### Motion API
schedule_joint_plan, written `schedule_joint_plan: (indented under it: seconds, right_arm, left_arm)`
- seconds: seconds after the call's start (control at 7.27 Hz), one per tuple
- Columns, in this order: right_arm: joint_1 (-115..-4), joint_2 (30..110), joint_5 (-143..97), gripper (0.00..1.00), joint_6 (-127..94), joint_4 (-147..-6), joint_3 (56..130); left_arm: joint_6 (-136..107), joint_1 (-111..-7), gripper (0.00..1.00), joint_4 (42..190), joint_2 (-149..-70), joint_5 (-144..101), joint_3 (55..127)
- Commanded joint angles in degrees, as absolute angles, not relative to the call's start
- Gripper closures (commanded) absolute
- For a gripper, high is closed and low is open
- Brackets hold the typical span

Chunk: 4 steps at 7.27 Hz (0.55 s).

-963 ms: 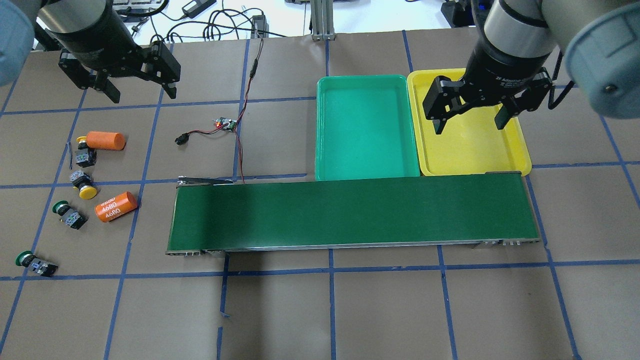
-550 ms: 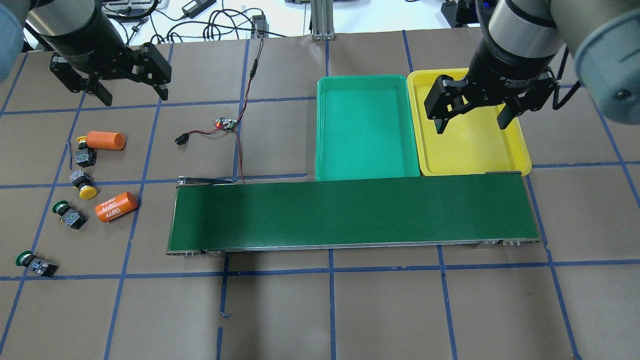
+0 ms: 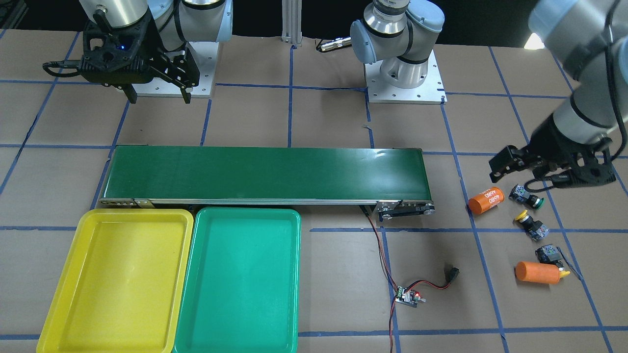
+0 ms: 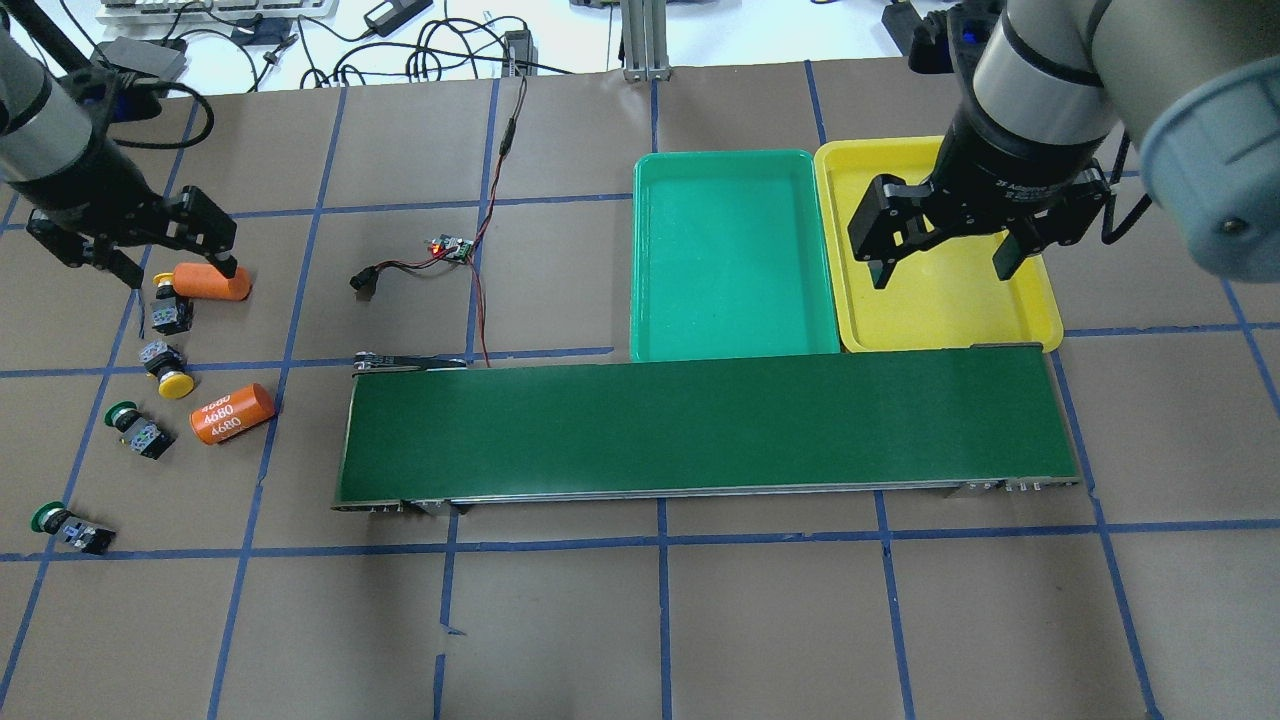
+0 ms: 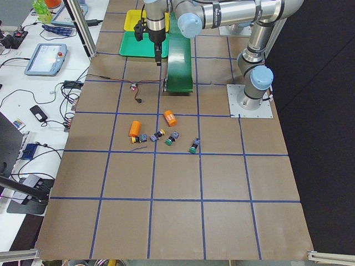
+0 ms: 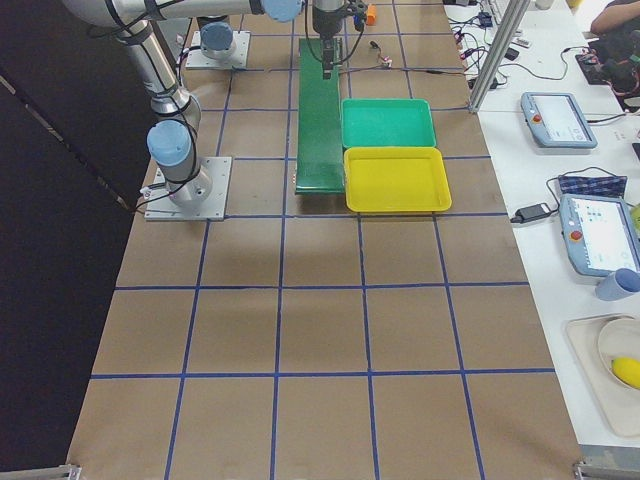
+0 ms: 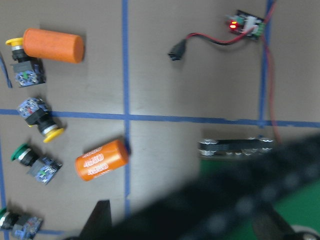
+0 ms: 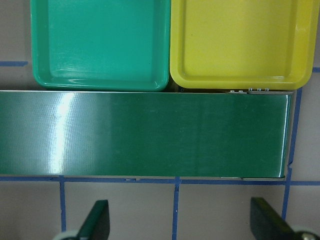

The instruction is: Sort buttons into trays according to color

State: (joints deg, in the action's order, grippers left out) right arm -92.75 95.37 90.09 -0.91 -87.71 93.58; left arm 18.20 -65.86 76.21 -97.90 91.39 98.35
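The left gripper [image 4: 180,268] has swung down from the upper left of the overhead view and now hangs above the top of the button cluster, fingers spread wide. In that view its tips frame an orange cylinder [image 4: 210,282] and the yellow button [image 4: 170,308] tucked against it. All four buttons lie untouched on the paper at the left edge: a second yellow button [image 4: 167,368] just below, then two green buttons [image 4: 135,427], the lower one near the bottom-left corner. The green tray [image 4: 735,300] and the yellow tray [image 4: 1035,320] sit empty at upper right, behind the conveyor belt [image 4: 700,430]. The right gripper [image 4: 942,272] has barely shifted and hovers over the conveyor belt, fingers apart. Sorting has not begun, and a first pick on the left looks imminent.
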Motion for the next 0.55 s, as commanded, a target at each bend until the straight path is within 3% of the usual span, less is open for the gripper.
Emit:
schedule_joint_plan:
  seconds: [0.0, 0.41]
  right_arm:
    - [-92.72, 95.1, 89.91, 0.0, -0.88, -87.8, 93.08]
    - [-92.72, 94.31, 90.87, 0.0, -0.44, -87.98, 92.64]
  left_arm:
    - [20.04, -61.17, 0.0, 62.13, -101.41, 91.75, 109.28]
    - [25.1, -59.42, 0.0, 56.78, -104.31, 91.41, 112.67]
